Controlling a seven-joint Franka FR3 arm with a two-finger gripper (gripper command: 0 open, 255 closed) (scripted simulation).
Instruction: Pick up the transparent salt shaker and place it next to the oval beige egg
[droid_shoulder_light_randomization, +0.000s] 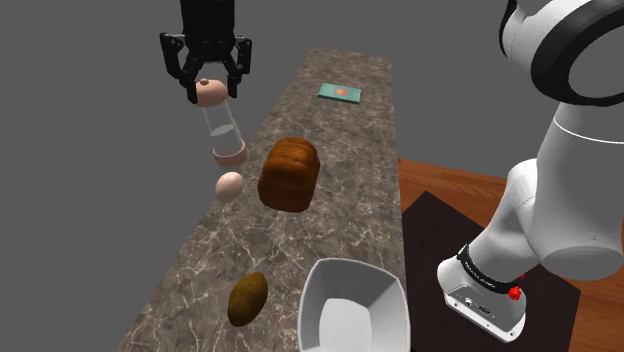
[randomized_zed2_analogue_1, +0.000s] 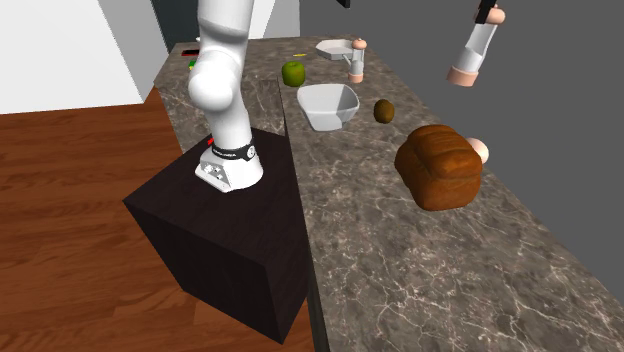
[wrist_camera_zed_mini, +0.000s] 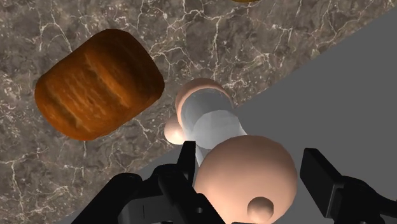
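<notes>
The salt shaker has a clear body with pinkish-beige cap and base. It hangs tilted in the air above the counter's edge, and my gripper is shut on its round cap. In the wrist view the cap sits between my black fingers, with the clear body pointing down at the counter. The beige egg lies on the counter just below the shaker, beside the bread; in the wrist view the egg peeks out from behind the shaker. In the second exterior view the shaker hangs above the egg.
A brown bread loaf lies right beside the egg. Nearer the stand are a brown kiwi-like fruit and a white bowl. A teal card lies at the far end. A second shaker, green apple and plate stand beyond the bowl.
</notes>
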